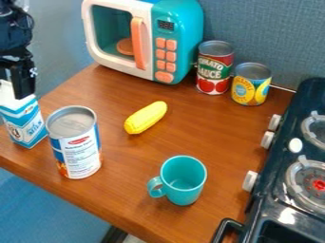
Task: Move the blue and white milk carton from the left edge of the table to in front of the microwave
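The black gripper (19, 78) hangs at the left edge, right at the top of a blue and white milk carton (26, 124) and overlapping it. Whether it grips the carton cannot be made out. The carton stands on the wooden table, partly cut off by the view's edge. Just right of it stands a large can (80, 154) with a white and blue label. A yellow toy corn cob (146, 117) lies at the middle of the table. Nearer the front edge, a teal cup (185, 182) stands upright, its handle to the left.
A teal and white toy microwave (179, 28) stands at the back. Beside it are a red tomato can (214, 71) and a yellow pineapple can (251, 85). A dark toy stove (273, 190) with knobs and burners borders the right side. The wooden table (120, 204) ends at a diagonal front edge.
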Controlling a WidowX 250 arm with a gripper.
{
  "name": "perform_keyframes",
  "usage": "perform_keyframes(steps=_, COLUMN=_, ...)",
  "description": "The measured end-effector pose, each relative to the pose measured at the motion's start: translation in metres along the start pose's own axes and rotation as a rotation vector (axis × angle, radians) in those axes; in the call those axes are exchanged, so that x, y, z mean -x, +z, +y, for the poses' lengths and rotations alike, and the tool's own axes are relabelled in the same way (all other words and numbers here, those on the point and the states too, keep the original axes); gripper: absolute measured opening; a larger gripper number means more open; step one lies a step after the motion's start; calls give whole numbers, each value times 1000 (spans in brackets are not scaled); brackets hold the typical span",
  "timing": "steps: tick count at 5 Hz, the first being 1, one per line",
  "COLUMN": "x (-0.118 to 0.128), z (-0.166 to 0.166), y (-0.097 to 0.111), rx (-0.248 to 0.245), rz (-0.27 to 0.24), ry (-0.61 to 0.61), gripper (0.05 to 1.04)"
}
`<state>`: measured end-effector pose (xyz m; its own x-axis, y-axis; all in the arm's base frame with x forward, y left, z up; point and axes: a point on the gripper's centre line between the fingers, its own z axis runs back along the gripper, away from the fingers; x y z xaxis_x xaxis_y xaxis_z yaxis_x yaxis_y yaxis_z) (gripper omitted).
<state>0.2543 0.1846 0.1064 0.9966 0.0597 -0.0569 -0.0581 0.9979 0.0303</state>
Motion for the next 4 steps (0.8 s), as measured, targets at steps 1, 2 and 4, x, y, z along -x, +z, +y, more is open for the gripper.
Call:
perform_keyframes(steps=1, x=1, z=1, y=-9, rx=0, rz=32, ry=21, gripper=1004)
perform_keyframes(steps=2, x=-1, z=1, y=-13, rx=-5, rz=41, ry=26, gripper=979)
perform_keyframes(steps=4, x=-3, z=-1, y=-13, rx=6, rz=31, ry=29, gripper=845)
